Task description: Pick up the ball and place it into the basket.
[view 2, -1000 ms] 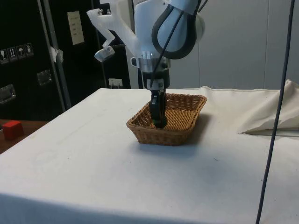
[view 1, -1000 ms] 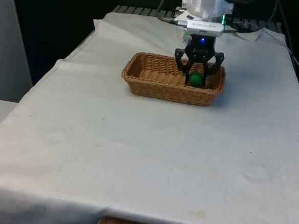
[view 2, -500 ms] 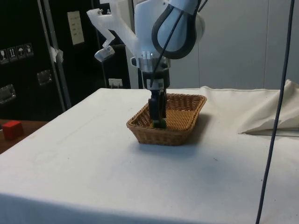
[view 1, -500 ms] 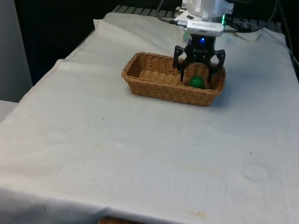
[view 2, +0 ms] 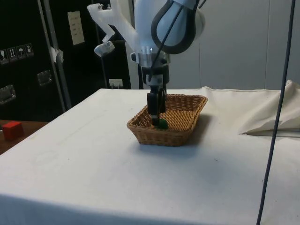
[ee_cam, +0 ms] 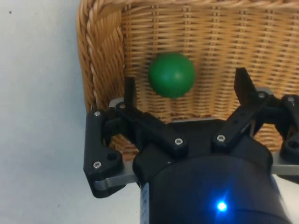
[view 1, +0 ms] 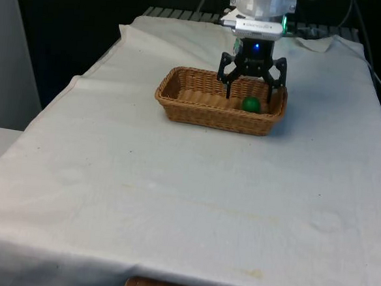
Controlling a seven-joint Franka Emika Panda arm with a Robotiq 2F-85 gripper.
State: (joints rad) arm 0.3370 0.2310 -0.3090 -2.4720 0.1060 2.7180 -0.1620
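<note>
A green ball (view 1: pixel 250 104) (ee_cam: pixel 172 74) (view 2: pixel 162 123) lies on the floor of the brown wicker basket (view 1: pixel 180 98) (view 2: pixel 187 115) (ee_cam: pixel 103 51), at the end towards the front view's right. Directly above it hangs my black gripper (view 1: pixel 249 92) (view 2: pixel 155 118) (ee_cam: pixel 184 86), open, its two fingers spread wide on either side of the ball and clear of it. The fingertips (ee_cam: pixel 129 87) stand just above the basket's rim height, and nothing is between them.
The basket stands on the white cloth (view 1: pixel 175 181) at the far middle of the table. A rumpled fold of cloth (view 2: pixel 274 117) lies to the right of the basket in the side view. A small red block (view 2: pixel 11 130) sits off the table beside dark cabinets.
The gripper was shut on the ball low in the basket; it has opened, left the ball on the basket floor and risen a little.
</note>
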